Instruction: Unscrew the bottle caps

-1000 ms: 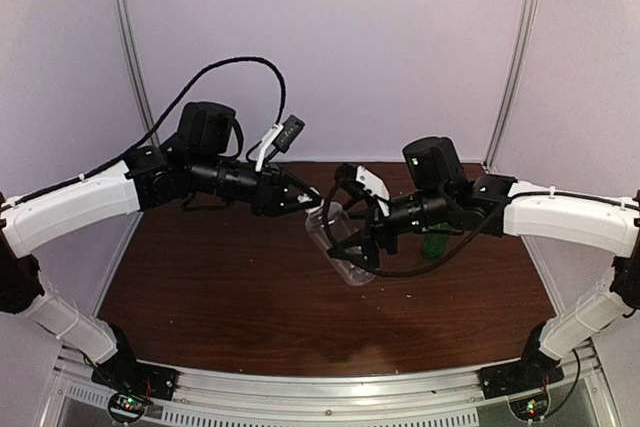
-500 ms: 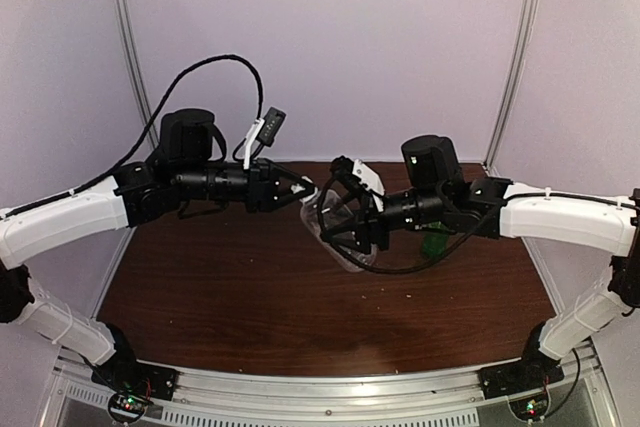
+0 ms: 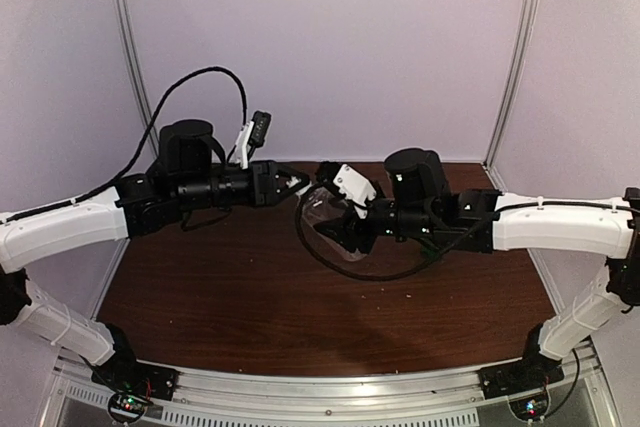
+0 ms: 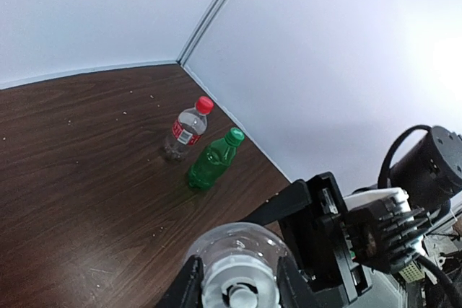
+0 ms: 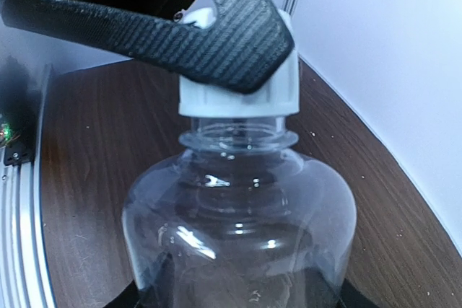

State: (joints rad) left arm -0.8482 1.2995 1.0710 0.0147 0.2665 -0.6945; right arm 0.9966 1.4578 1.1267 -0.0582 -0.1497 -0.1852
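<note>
Since a second earlier, the clear bottle had shifted slightly back and toward the left arm. I noted it held above the table, with the right gripper clamped round its body. Its long axis pointed neck-first at the left gripper, which pinched the white cap from both sides and was the one placed to twist.

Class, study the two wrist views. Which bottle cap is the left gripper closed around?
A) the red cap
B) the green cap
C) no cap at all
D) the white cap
D: the left gripper clamps the white cap on the clear bottle, while the red cap and green cap stand well away from it, ungripped.
</note>
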